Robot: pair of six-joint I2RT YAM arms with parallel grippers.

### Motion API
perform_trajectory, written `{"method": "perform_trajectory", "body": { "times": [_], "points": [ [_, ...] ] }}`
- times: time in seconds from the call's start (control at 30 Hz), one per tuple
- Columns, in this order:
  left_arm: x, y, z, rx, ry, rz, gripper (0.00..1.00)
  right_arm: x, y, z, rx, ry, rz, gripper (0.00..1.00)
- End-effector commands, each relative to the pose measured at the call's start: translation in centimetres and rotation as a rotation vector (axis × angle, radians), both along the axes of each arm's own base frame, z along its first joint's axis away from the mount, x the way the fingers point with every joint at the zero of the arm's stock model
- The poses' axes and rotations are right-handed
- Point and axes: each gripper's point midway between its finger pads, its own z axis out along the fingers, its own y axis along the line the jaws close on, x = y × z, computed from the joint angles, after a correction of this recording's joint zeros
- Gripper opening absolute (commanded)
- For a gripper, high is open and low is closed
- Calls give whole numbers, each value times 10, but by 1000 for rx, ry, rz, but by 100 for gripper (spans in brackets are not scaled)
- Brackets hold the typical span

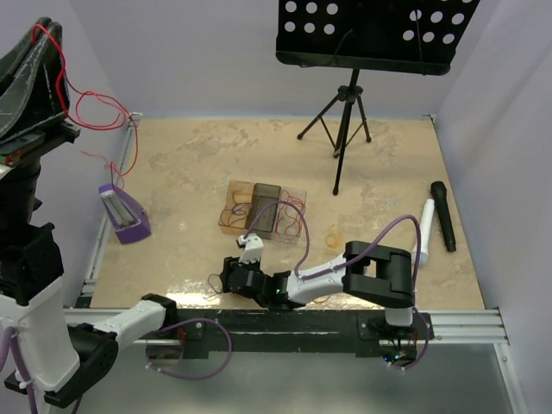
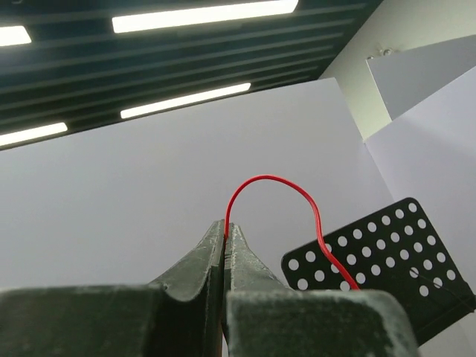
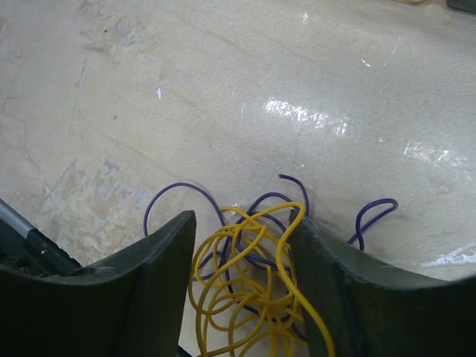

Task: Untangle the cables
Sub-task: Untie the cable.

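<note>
Red wire freed, knot left to undo.
Left tool (image 2: 225,230), pressed together, pinches the red wire (image 2: 275,180) looping above it; right tool (image 3: 242,223) is spread, with the yellow wire (image 3: 230,297) and purple wire (image 3: 178,184) knotted between its jaws on the surface (image 3: 223,89).

A tan, mottled surface (image 1: 190,164) carries a clear shallow tray (image 1: 233,191) near its middle and a purple holder (image 1: 125,217) by the left edge. A black tripod (image 1: 345,121) stands at the back. On the right, a black microphone (image 1: 443,216) lies beside a white microphone (image 1: 424,228). A knot of yellow and purple cables (image 3: 245,275) lies near the front.
</note>
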Motion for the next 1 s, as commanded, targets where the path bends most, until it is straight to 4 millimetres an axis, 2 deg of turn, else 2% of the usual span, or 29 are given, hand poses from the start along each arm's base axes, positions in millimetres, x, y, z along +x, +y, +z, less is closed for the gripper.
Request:
{"method": "perform_trajectory", "body": {
  "times": [0.0,0.13,0.23,0.3,0.37,0.5,0.67,0.97],
  "points": [
    [22,-6,-19,28,46,12,0,6,-4,41,23,-48,-26,63],
    [50,-18,-64,84,173,-4,0,13,-1,122,108,-144,-13,72],
    [66,-27,-99,134,243,-16,0,15,-6,179,166,-219,10,77],
    [73,-33,-119,161,290,-34,0,16,-12,211,198,-271,22,79],
    [80,-39,-138,187,335,-55,0,15,-19,233,210,-316,39,80],
    [86,-47,-164,219,402,-94,0,16,-39,262,207,-385,50,83],
    [81,-54,-172,225,440,-156,0,21,-58,279,213,-443,18,84],
    [76,-61,-175,242,457,-204,0,22,-49,311,274,-510,31,84]
  ]
}}
